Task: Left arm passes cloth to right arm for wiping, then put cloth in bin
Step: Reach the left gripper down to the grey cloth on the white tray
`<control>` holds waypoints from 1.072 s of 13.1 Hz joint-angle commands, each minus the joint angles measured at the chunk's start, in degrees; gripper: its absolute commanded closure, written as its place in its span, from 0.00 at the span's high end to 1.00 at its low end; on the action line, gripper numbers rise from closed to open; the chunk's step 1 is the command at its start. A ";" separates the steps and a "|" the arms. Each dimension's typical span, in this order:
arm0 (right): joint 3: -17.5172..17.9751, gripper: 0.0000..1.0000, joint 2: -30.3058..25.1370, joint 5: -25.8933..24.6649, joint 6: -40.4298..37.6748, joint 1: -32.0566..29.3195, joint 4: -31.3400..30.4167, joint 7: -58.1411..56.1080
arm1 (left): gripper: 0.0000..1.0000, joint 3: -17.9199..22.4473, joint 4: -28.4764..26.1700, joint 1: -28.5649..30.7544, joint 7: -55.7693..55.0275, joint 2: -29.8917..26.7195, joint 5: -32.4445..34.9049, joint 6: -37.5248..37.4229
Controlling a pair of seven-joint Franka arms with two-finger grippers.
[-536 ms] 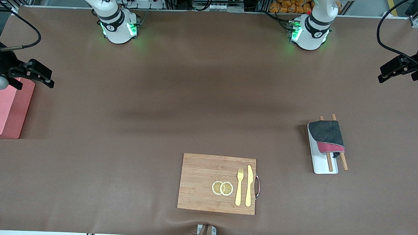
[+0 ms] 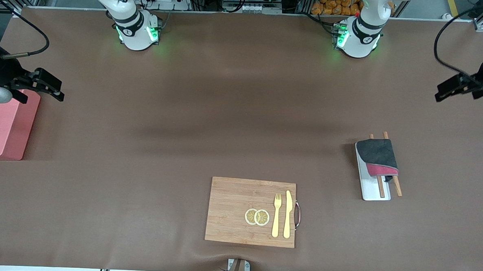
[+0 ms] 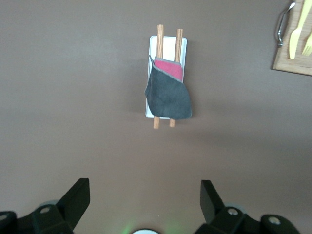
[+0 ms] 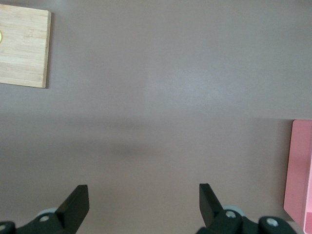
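The cloth (image 2: pixel 377 157), dark grey with a crimson side, lies folded over two wooden chopsticks (image 2: pixel 397 186) on a white tray (image 2: pixel 371 192) toward the left arm's end of the table. In the left wrist view the cloth (image 3: pixel 168 92) lies well ahead of my open, empty left gripper (image 3: pixel 145 195). In the front view the left gripper (image 2: pixel 440 93) hangs over the table edge at that end. The salmon-pink bin (image 2: pixel 1 125) stands at the right arm's end. My right gripper (image 2: pixel 60 91) is open and empty, high over the table, with the bin off to one side.
A wooden cutting board (image 2: pixel 238 210) with a metal handle lies near the front camera, carrying two lemon slices (image 2: pixel 257 217), a yellow fork (image 2: pixel 276 214) and a yellow knife (image 2: pixel 287 214). Its corner shows in the right wrist view (image 4: pixel 24 46).
The left gripper has shifted and turned slightly at its end of the table. The right gripper, the cloth and the bin have not moved.
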 commanded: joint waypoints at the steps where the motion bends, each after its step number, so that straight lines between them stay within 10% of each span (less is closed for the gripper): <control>1: 0.29 1.00 -0.59 -0.32 -0.05 -0.16 -0.26 0.68 | 1.00 -0.19 -2.51 1.46 0.97 5.67 0.94 7.68; 14: 0.20 1.00 -0.42 -0.32 -0.32 -0.33 -0.78 0.68 | 0.95 -0.80 -6.39 0.05 -8.79 20.09 1.56 17.38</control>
